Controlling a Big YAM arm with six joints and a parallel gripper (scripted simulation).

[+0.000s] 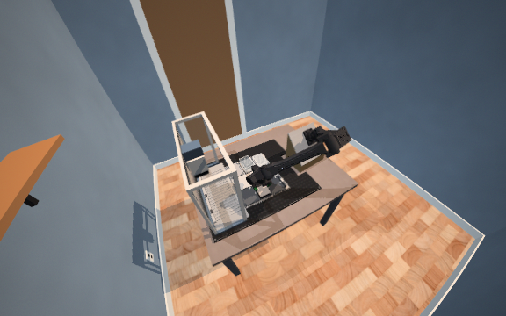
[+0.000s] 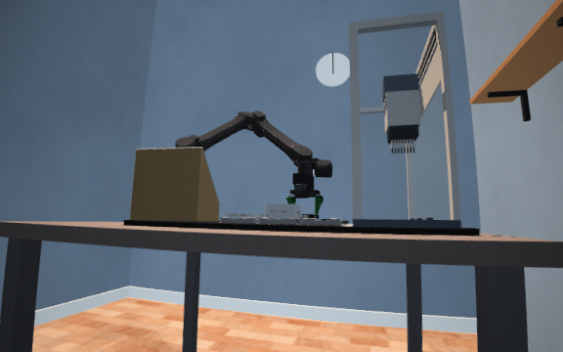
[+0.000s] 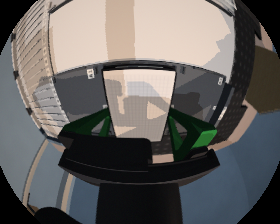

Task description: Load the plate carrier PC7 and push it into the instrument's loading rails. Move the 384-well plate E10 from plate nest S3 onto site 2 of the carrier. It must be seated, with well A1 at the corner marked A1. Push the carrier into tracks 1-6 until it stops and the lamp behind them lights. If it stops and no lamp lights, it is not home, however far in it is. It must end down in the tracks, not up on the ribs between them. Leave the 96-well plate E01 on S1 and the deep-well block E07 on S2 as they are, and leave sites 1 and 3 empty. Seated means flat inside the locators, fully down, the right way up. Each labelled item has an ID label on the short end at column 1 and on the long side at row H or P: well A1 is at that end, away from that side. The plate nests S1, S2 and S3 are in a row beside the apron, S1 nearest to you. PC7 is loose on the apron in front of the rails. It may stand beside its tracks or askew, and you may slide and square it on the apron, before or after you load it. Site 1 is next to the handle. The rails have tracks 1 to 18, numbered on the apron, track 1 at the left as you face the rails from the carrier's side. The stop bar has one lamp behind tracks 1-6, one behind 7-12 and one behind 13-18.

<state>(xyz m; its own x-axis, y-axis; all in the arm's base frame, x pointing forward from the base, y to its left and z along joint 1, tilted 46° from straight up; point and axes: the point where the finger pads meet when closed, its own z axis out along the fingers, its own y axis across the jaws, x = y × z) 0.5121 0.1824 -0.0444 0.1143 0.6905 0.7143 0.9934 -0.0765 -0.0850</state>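
Observation:
My gripper [image 1: 262, 188] hangs low over the apron in front of the rails, its green fingers shut on the short-edged pale plate E10 [image 3: 139, 99]. In the side view the fingers [image 2: 305, 205] reach down almost to the deck, beside a white block [image 2: 282, 210]. The plate shows as a small grey square [image 1: 265, 190] under the wrist, over the pale carrier PC7 [image 1: 275, 184]. I cannot tell whether the plate touches the carrier, or which site lies under it. Its labels and the A1 corner are not readable.
The tall framed instrument [image 1: 209, 175] with its ribbed rails [image 1: 222, 204] stands left of the gripper, a pipetting head [image 2: 401, 114] hanging inside. Plate nests with clear labware [image 1: 253, 161] lie behind the arm. A tan box [image 2: 171, 186] holds the arm's base.

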